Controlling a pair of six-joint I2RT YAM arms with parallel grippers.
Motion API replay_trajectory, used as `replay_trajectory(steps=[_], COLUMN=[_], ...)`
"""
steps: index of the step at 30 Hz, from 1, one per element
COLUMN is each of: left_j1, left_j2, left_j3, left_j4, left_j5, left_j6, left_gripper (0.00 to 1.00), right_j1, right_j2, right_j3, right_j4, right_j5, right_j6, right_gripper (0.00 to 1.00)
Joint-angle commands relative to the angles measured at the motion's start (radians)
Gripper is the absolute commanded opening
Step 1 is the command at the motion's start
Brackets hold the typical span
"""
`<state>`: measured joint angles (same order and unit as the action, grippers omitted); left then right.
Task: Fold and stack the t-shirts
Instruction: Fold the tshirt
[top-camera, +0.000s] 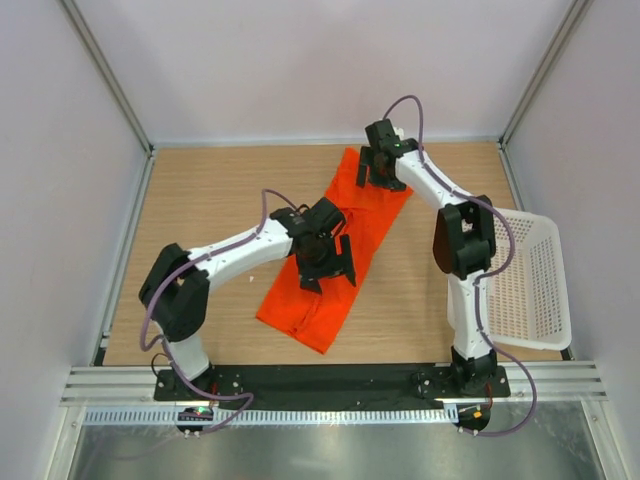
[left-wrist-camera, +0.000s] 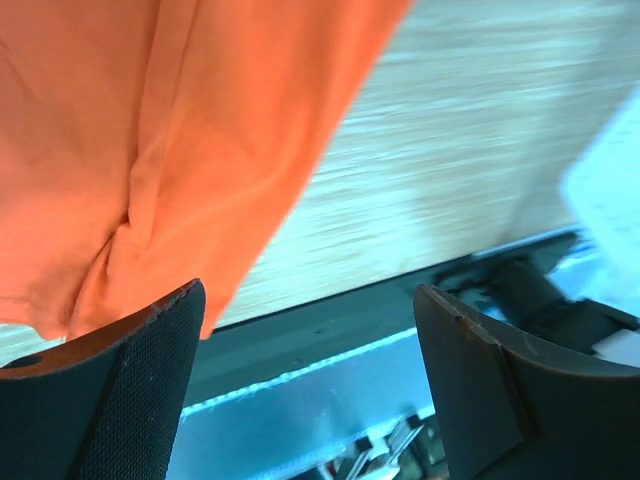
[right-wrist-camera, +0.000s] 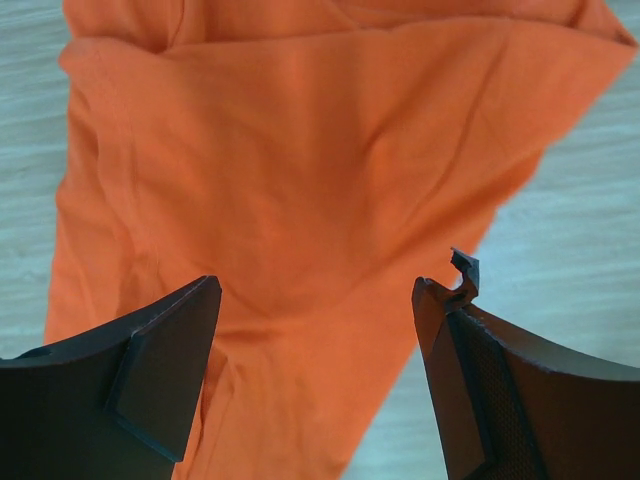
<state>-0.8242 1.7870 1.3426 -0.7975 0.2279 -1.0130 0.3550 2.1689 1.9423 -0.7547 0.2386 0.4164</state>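
Left arm (top-camera: 240, 250) overlaps t-shirt (top-camera: 308, 303); basket (top-camera: 535, 290) apart.

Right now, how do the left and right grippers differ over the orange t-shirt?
The left gripper is over the middle of the t-shirt; the right gripper is over its far end. In the wrist views, cloth fills the right gripper's gap, while the left gripper's gap shows mostly the table's front edge. Both are open, holding nothing.
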Motion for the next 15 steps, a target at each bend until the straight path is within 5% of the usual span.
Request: replay_trajectory(steps=[1, 8, 15], left_j1=[0.023, 0.158, 0.338], left_j2=[-0.096, -0.170, -0.212], left_j3=[0.095, 0.138, 0.040], left_j4=[-0.060, -0.197, -0.198], left_j5=[-0.080, -0.203, -0.165], left_j6=[0.022, 0.152, 0.208], left_gripper=[0.86, 0.87, 0.88], right_j1=[0.001, 0.018, 0.065], right_j2=[0.089, 0.267, 0.428], right_j3=[0.122, 0.269, 0.411], right_j4=[0.035, 0.080, 0.126], right_j5=[-0.009, -0.021, -0.088], right_j6=[-0.030, -0.048, -0.105], right_gripper=[0.84, 0.79, 0.77])
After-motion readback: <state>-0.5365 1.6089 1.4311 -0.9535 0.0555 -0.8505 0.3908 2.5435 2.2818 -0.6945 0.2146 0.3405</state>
